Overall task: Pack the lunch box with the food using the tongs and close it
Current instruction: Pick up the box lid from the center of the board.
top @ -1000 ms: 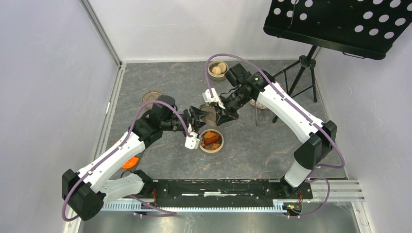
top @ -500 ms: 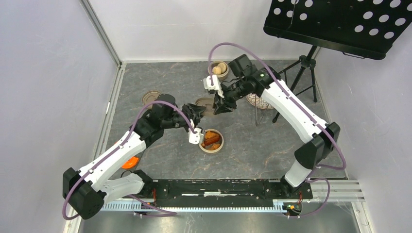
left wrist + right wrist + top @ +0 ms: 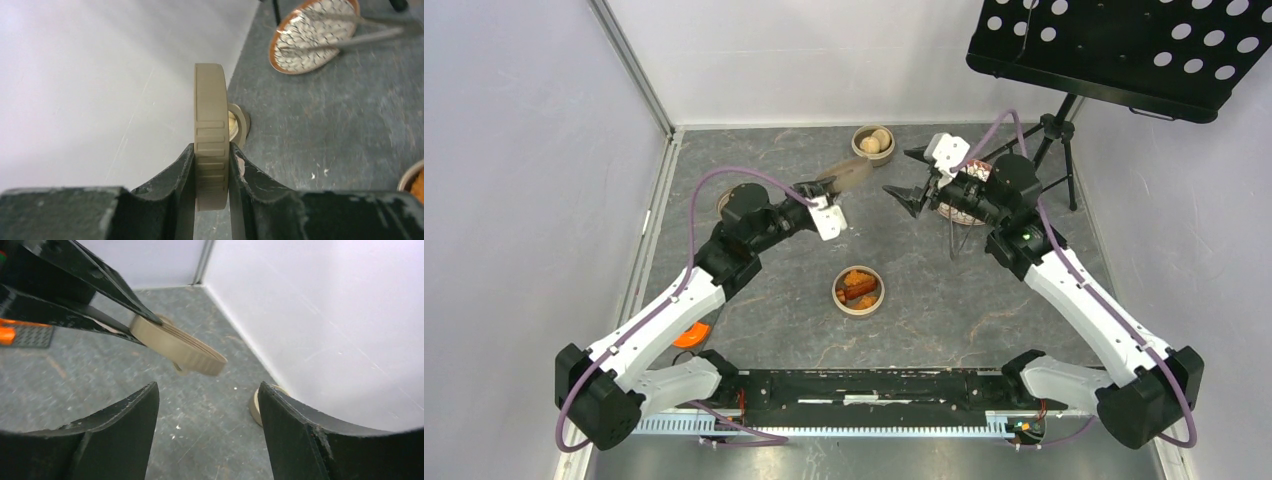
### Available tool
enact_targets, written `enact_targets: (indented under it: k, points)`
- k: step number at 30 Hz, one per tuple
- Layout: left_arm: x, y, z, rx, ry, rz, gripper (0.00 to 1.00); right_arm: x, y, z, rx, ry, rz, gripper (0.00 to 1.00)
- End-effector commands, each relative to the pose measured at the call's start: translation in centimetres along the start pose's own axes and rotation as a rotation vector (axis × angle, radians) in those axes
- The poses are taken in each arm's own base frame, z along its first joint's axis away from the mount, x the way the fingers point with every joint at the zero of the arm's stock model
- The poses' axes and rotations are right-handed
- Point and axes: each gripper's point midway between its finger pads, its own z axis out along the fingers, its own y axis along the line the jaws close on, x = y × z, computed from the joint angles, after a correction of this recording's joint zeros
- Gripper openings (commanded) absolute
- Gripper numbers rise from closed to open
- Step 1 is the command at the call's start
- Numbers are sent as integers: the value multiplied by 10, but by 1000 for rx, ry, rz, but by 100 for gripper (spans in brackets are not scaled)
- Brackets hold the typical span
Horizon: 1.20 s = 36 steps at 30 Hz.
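Observation:
My left gripper (image 3: pixel 827 190) (image 3: pixel 211 150) is shut on a round tan ribbed lid (image 3: pixel 850 174) (image 3: pixel 210 120) (image 3: pixel 177 345), held edge-on in the air. My right gripper (image 3: pixel 904 175) (image 3: pixel 209 387) stands open and empty just right of that lid, not touching it. The round tan lunch box (image 3: pixel 860 311) sits on the floor between the arms with orange crumbed food (image 3: pixel 858 286) inside. A second tan bowl (image 3: pixel 857 152) at the back holds pale bun-like pieces (image 3: pixel 874 141). The thin dark tongs (image 3: pixel 951 238) (image 3: pixel 350 37) lie across the patterned plate (image 3: pixel 954 212) (image 3: pixel 305 45).
Another tan lid (image 3: pixel 727 198) lies on the floor by the left arm. A black music stand (image 3: pixel 1124 50) on a tripod (image 3: pixel 1052 140) occupies the back right corner. White walls close the back and both sides. An orange object (image 3: pixel 690 335) lies under the left arm.
The right gripper opened, let go of the lid and drew back to the right. The left gripper closed on the lid and carried it up and back, away from the lunch box.

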Motion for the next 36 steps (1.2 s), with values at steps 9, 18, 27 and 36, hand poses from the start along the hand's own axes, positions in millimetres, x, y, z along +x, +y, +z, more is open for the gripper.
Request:
enact_targets:
  k: [9, 18, 27, 36]
  points:
    - [-79, 125, -28, -458, -266, -272, 2, -61, -15, -3, 115, -364, 12, 79]
    - [-131, 141, -46, -457, -471, -190, 2, -104, 6, 8, -16, -498, -40, 72]
    - [-163, 148, -57, -462, -603, -185, 2, -126, -2, 13, 13, -554, 43, 73]
    - [-180, 141, -55, -430, -656, -172, 2, -140, -12, 19, 31, -602, 46, 71]
